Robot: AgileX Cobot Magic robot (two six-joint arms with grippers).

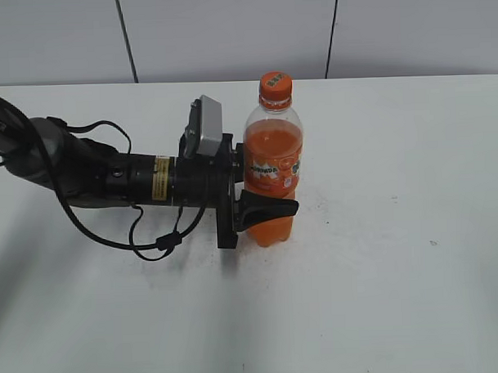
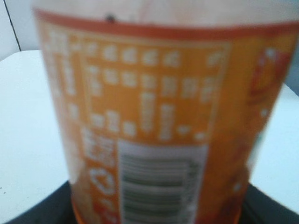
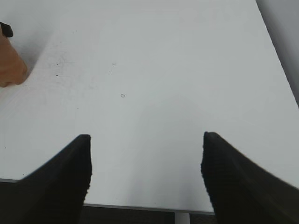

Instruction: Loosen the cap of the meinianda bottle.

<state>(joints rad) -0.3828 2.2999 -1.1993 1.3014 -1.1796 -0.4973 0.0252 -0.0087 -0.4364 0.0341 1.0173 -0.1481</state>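
Note:
The meinianda bottle [image 1: 272,173] stands upright mid-table, full of orange soda, with an orange label band. Its orange cap [image 1: 275,90] sits on top, with nothing touching it. My left gripper [image 1: 266,210] reaches in from the left and is shut on the bottle's lower body. In the left wrist view the bottle's label and barcode [image 2: 159,140] fill the frame, blurred, with dark fingers at both lower corners. My right gripper [image 3: 145,158] is open and empty over bare table near its edge. It is out of the exterior view. A sliver of the bottle [image 3: 10,65] shows at the far left of the right wrist view.
The white table [image 1: 399,255] spreads all round the bottle. The left arm and its cables [image 1: 110,179] lie across the table's left half. A grey panelled wall [image 1: 227,32] stands behind. The table's near edge [image 3: 140,206] shows under the right gripper.

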